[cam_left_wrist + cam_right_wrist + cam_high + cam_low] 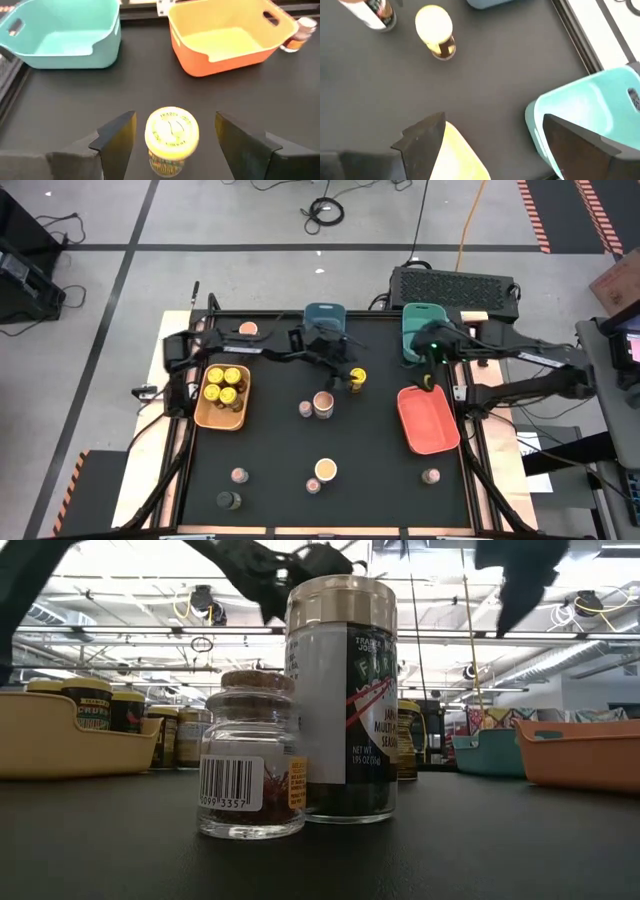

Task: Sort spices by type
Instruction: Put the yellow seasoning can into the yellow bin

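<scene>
Four yellow jars already in tan bin. Left gripper open astride fifth yellow jar, not clamped. Right gripper wide, empty. Other jars unsorted.

The small round spice jar with a bright yellow lid carries a yellow label. The rectangular plastic bin of pale teal sits on a matte black tabletop, as does the rectangular plastic bin of orange-red. The tall jar with a metallic tan lid wears a dark green and white label; the tiny cork-topped glass jar shows a white barcode sticker.
</scene>
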`<state>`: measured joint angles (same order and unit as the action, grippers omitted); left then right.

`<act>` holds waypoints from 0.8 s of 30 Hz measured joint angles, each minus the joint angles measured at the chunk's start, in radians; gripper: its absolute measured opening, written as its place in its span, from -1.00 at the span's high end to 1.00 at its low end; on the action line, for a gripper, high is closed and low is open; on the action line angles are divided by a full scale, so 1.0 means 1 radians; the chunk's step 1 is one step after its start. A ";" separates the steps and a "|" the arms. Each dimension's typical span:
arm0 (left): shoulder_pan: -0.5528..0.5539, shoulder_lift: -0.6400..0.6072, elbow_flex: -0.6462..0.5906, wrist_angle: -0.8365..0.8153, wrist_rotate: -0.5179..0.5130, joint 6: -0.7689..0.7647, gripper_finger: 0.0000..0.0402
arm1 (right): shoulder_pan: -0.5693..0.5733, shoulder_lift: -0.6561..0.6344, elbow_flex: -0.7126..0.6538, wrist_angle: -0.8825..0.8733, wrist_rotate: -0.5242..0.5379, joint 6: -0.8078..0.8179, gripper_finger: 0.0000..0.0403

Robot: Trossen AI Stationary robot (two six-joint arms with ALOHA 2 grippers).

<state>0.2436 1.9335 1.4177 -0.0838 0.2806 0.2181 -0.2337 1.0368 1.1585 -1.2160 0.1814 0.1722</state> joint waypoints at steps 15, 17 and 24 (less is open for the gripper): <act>-0.011 0.148 0.158 0.050 -0.044 -0.033 -0.35 | 0.000 -0.129 -0.150 -0.039 0.000 -0.008 -0.63; -0.014 0.148 0.158 0.045 -0.045 -0.036 -0.35 | 0.000 -0.129 -0.151 -0.040 0.000 -0.013 -0.63; -0.029 0.148 0.158 -0.020 -0.058 -0.037 -0.36 | 0.000 -0.129 -0.151 -0.040 -0.002 -0.019 -0.63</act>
<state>0.2147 2.0819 1.5761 -0.1042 0.2228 0.1814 -0.2337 0.9073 1.0077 -1.2560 0.1794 0.1535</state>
